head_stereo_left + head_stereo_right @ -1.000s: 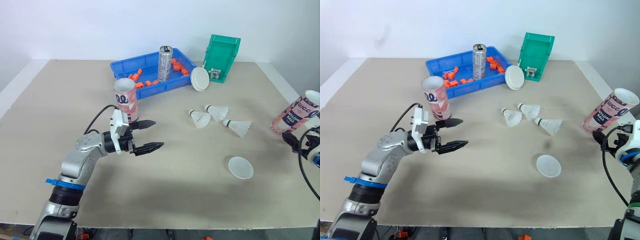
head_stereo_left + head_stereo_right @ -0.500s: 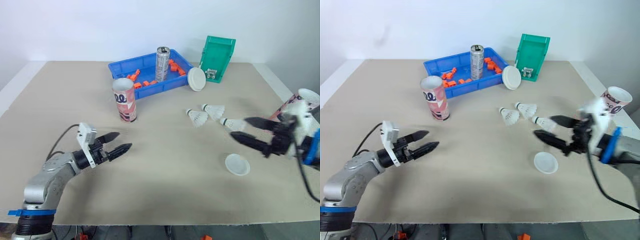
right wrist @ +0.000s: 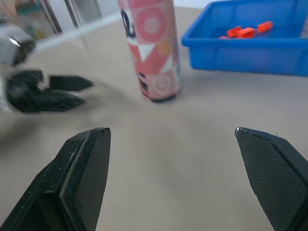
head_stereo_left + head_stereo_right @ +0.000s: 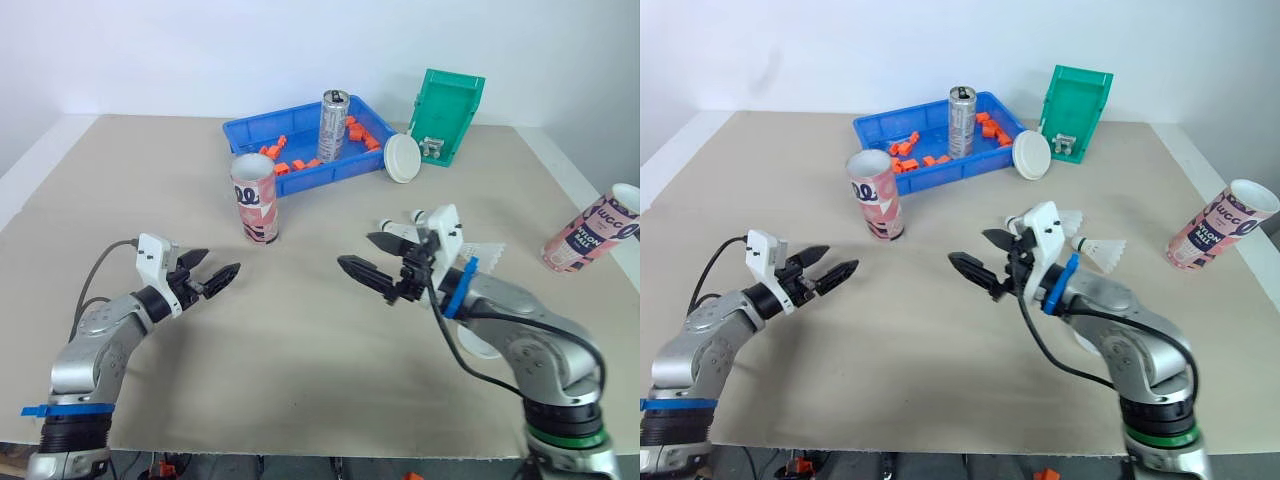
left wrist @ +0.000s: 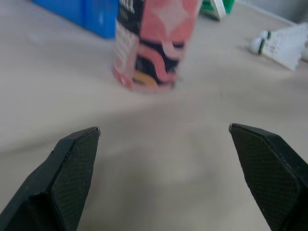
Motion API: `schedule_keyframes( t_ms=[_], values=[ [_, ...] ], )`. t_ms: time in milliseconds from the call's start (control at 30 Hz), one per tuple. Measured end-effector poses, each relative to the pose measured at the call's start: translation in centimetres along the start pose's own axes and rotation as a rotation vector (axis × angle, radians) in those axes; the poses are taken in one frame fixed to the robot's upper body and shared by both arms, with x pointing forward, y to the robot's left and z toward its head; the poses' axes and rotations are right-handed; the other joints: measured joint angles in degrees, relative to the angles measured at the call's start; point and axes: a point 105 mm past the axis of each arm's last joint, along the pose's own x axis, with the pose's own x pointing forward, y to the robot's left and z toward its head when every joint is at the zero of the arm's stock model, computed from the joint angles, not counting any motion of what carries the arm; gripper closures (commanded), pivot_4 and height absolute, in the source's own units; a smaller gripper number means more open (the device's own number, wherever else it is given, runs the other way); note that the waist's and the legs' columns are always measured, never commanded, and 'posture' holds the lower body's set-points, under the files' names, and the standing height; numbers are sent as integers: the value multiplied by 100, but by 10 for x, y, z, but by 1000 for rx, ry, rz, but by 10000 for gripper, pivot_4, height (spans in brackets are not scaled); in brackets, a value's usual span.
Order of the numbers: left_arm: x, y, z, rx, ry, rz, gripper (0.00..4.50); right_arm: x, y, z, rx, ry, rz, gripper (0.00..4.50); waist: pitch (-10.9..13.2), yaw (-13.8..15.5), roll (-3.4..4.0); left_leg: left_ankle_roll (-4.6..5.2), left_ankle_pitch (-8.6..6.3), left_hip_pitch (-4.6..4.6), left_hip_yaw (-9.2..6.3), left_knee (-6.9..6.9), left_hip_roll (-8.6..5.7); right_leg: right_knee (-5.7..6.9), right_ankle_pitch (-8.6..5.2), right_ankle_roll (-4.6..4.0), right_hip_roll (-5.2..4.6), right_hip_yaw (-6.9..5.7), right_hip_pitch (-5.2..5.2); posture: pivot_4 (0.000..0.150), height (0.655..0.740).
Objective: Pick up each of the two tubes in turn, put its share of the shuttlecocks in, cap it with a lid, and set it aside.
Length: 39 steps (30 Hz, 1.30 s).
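A pink patterned tube is seen standing upright and uncapped on the beige surface, left of centre, just in front of a blue tray of orange pieces. A second tube stands tilted at the far right edge. The shuttlecocks lie right of centre, partly hidden behind the right arm. One white lid is propped against the tray's right end. Another lid lies flat at lower right, half covered by the same arm.

The left pincer, which was right beside the pink tube a second ago, has been drawn back to the lower left and is now well apart from it. Its jaws are parted and nothing is held. The right pincer has been swung in from the far right edge to the centre. It is aimed towards the pink tube, wide open and empty.

Nothing has yet been lifted. The pink tube is still standing on the surface, held by neither arm. A silver can and a green bin stand at the back.
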Motion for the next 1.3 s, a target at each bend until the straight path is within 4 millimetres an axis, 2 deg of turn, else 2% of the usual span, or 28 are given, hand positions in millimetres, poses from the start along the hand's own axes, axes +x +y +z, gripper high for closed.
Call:
schedule_keyframes(
  t_ms=[167,233,367,533,733,900,1300],
  values=[
    [5,4,-1,15,-19,-28,0,12,7,0,2,-66,-19,833,0,-2,0,0,0,0,-5,1,0,0,0,0,0,-5,2,1500,7400],
    [17,4,-8,20,0,-64,0,18,20,-6,32,-78,42,833,0,6,0,0,1,0,-15,2,-1,0,1,-2,1,-17,5,1500,7400],
    [40,14,-16,29,36,-79,0,20,28,-11,47,-75,73,833,-1,7,-2,0,4,-4,-21,6,-2,2,4,-2,2,-22,6,1500,7400],
    [67,22,-11,85,54,-108,0,21,34,-24,56,-38,87,833,-2,10,-3,1,4,-7,-24,6,-3,1,2,-1,2,-25,6,1500,7400],
    [88,25,-8,108,75,-135,0,15,37,-24,32,-35,80,833,-2,30,-3,1,4,-9,-34,7,-5,2,1,0,3,-34,8,1500,7400],
    [104,21,-6,122,95,-151,0,13,38,-23,21,-40,71,833,-2,38,-3,1,4,-12,-35,10,-6,1,2,2,2,-34,8,1500,7400],
    [128,6,-3,109,91,-139,0,6,38,-20,5,-40,39,833,-2,109,-4,1,4,-18,-38,10,-7,1,-1,5,2,-35,6,1500,7400]
  ],
)
